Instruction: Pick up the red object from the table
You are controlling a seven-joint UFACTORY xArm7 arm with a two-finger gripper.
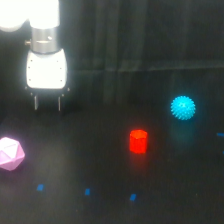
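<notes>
The red object [138, 141], a small bright red-orange stubby block, stands alone on the black table [100, 165], right of the middle. My gripper [47, 103] hangs at the upper left under its white housing, well to the exterior view's left of the block and apart from it. Its two thin dark fingers [36, 101] point down with a gap between them, and nothing is held there.
A cyan spiky ball [183, 108] sits up and to the right of the red block. A pink faceted polyhedron [10, 153] lies at the left edge, below the gripper. Small blue marks [87, 191] dot the front of the table. A dark curtain hangs behind.
</notes>
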